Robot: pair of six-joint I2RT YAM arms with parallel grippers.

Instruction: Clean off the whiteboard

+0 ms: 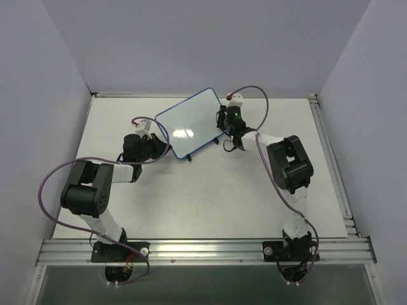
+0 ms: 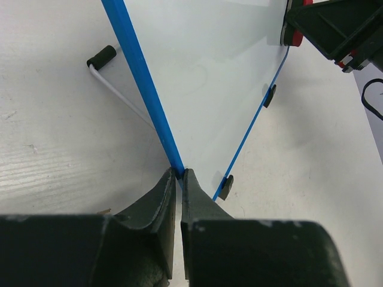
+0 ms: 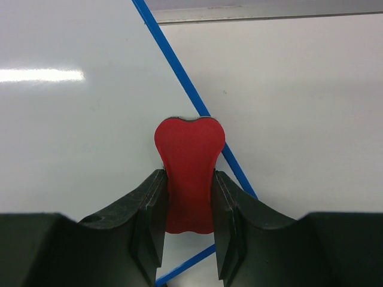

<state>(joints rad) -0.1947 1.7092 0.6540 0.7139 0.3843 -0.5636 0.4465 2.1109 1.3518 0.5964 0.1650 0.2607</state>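
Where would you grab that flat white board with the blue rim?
Pinch the thin blue rim, coming in edge-on from the side. The face of the flat white board is too broad for two fingers; its slim edge slips between them, as the left gripper shows.

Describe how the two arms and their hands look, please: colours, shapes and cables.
Both the left arm and the right arm have white links and bulky black joint blocks. A purple cable loops along each. A small red spot shows near the right wrist. The left hand and the right hand each have two dark, wedge-shaped fingers tapering to the tips.
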